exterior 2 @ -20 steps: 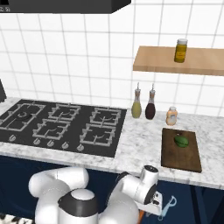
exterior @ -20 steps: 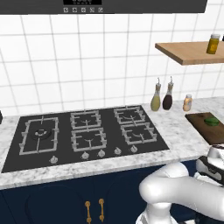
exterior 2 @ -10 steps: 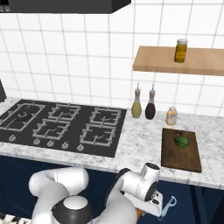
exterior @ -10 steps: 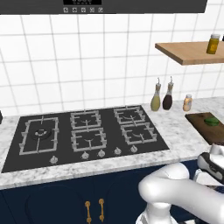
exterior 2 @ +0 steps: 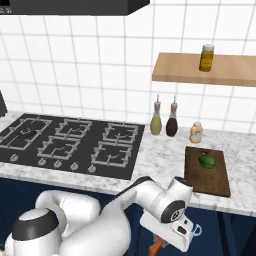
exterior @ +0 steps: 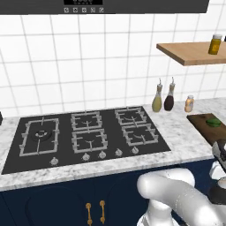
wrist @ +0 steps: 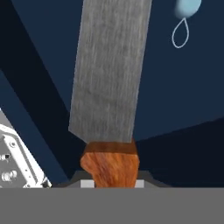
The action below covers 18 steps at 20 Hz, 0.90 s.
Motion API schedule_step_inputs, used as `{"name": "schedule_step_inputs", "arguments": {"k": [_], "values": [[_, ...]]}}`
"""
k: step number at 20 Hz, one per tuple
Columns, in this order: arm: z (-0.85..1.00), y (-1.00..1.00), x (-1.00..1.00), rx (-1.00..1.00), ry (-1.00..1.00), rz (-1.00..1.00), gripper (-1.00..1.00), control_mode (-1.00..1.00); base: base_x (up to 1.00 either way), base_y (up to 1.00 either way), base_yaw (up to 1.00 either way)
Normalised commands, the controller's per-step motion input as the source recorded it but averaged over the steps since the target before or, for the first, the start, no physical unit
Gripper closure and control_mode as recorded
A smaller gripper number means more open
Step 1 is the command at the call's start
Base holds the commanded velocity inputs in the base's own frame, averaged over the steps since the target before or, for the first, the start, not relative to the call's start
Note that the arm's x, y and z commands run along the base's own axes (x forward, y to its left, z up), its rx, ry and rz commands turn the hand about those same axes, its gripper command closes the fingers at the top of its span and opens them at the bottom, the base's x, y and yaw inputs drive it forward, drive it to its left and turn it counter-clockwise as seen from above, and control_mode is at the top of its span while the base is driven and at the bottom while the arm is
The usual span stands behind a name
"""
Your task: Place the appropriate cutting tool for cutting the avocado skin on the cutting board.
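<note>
The robot has a knife (wrist: 111,74) in hand: in the hand view its fingers pinch the reddish wooden handle, and a broad grey blade runs straight out ahead of them against the dark blue cabinet front. From the right base view the gripper (exterior 2: 170,235) hangs low, below the edge of the desk (exterior 2: 160,160), with the orange handle end peeking out under it. So the pick-up looks done and the carry is under way. The cutting board (exterior 2: 215,182) lies on the desk to the right of the stove (exterior 2: 75,142), with the avocado (exterior 2: 207,161) resting near its far end. Next, I judge, the arm must lift above the desk edge, swing right, and lay the blade on the board's bare near half, apart from the avocado.
</note>
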Motion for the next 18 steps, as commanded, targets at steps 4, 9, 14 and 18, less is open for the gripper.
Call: {"name": "schedule_step_inputs", "arguments": {"k": [4, 9, 14, 18], "values": [[1.0, -0.17, -0.08, -0.08, -0.01, -0.14, 1.0, -1.0, 0.0, 0.0, 0.0], [1.0, -0.29, 0.17, -0.09, -0.06, -0.05, 1.0, -1.0, 0.0, 0.0, 0.0], [0.72, -0.45, 0.55, -0.03, -0.07, -0.01, 1.0, -1.0, 0.0, 0.0, 0.0], [0.22, -0.57, 0.92, 0.0, 0.0, -0.01, 1.0, -1.0, 0.0, 0.0, 0.0]]}}
